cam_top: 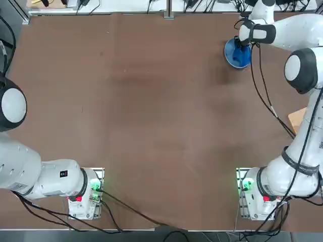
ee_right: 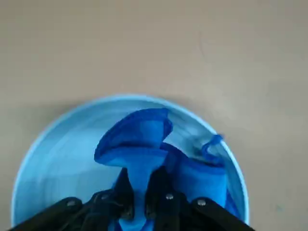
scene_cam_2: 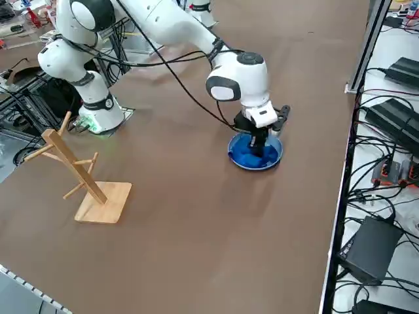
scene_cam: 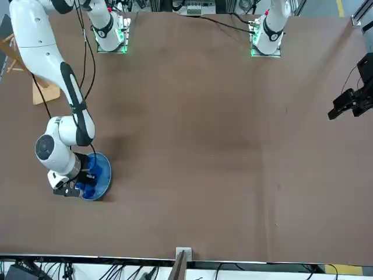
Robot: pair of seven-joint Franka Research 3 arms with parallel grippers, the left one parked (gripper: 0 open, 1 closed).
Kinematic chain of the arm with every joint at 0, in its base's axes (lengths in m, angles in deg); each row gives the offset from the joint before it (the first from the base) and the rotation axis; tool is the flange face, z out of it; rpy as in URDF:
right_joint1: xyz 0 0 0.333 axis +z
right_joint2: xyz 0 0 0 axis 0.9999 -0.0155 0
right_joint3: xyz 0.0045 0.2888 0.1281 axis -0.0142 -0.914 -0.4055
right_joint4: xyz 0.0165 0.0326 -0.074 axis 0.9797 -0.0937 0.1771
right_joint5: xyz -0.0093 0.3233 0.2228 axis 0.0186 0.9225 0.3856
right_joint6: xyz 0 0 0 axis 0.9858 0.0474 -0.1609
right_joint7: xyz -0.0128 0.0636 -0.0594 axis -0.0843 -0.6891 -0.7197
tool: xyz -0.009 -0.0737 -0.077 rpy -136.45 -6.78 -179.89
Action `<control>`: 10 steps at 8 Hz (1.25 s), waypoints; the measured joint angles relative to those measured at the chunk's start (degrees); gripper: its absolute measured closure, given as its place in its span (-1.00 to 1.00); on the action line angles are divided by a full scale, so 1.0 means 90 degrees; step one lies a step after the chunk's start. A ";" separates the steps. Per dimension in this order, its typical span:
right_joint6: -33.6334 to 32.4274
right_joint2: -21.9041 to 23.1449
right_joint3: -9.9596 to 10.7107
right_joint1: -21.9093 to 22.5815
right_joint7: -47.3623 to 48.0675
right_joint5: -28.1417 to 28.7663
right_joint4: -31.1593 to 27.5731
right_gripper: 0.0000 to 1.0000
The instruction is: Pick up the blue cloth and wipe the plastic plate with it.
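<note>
The right pincer points down over the small round light sky-blue plastic plate, its two black fingers clenched on a fold of the darker blue fabric cloth. The cloth lies bunched inside the plate's rim, touching its floor. The plate sits on the brown bench, and a light wooden branched stand stands well apart from the plate.

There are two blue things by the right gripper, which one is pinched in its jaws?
The darker blue cloth, bunched between the right gripper's shut jaws. The lighter round plastic plate lies beneath it.
</note>
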 joint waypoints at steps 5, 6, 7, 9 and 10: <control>-0.0650 0.0175 0.0016 0.0567 0.0891 0.0000 -0.0108 0.84; -0.0642 0.0161 0.0017 0.0762 0.1087 0.0069 -0.0072 0.84; -0.0642 0.0146 0.0098 0.0892 0.1173 0.0090 0.0032 0.84; -0.0606 -0.0065 0.0094 0.0849 0.1173 0.0143 0.0407 0.84; -0.0600 -0.0237 0.0058 0.0757 0.1147 0.0126 0.0682 0.84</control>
